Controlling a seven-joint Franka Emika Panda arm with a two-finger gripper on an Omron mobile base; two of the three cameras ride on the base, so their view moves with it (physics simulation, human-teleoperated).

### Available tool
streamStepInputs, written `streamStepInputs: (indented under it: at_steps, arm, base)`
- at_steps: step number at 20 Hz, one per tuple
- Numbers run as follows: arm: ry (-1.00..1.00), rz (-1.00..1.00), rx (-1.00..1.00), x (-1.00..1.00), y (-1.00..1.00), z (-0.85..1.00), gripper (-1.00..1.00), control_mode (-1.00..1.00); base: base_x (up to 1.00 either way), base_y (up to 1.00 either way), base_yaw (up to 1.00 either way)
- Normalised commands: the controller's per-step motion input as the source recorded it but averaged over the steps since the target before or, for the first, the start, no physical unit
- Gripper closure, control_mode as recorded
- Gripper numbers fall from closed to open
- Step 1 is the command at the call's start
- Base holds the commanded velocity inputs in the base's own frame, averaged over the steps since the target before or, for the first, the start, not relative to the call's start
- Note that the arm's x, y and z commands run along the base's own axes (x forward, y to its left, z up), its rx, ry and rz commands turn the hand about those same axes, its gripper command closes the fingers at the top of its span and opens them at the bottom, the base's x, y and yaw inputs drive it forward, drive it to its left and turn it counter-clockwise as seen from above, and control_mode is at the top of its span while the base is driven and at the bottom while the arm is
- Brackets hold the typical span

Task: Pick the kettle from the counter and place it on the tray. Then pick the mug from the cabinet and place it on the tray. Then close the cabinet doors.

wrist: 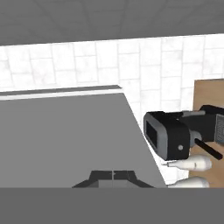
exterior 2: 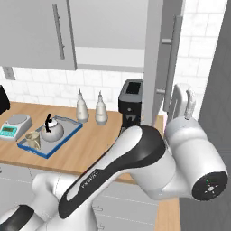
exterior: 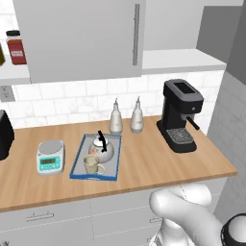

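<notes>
Closed end effector [wrist: 113, 174] against a grey cabinet door [wrist: 65, 140]; wooden counter [exterior: 158, 163] below tiled wall [exterior: 72, 103]

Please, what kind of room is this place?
It looks like a rendered home kitchen: a wooden counter under grey wall cabinets, a white tiled wall behind, a black coffee machine, and a small kitchen scale.
</notes>
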Motion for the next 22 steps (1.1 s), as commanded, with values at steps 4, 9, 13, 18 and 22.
streamStepInputs:
  at_steps: [4, 9, 13, 18, 22]
  arm:
    - [0.05, 0.07, 0.0, 0.11, 0.99, 0.0, 1.0, -1.0]
    - [0.2, 0.28, 0.0, 0.54, 0.43, 0.11, 1.0, -1.0]
    - [0.2, 0.29, 0.01, 0.91, 0.01, 0.05, 1.0, -1.0]
    - [0.03, 0.09, 0.03, 0.89, 0.04, 0.0, 1.0, -1.0]
    - [-0.01, 0.0, 0.01, 0.86, 0.31, 0.0, 1.0, -1.0]
  base:
    - [0.0, 0.0, 0.0]
    - [0.0, 0.0, 0.0]
    - [0.0, 0.0, 0.0]
    - [0.0, 0.0, 0.0]
    - [0.0, 0.0, 0.0]
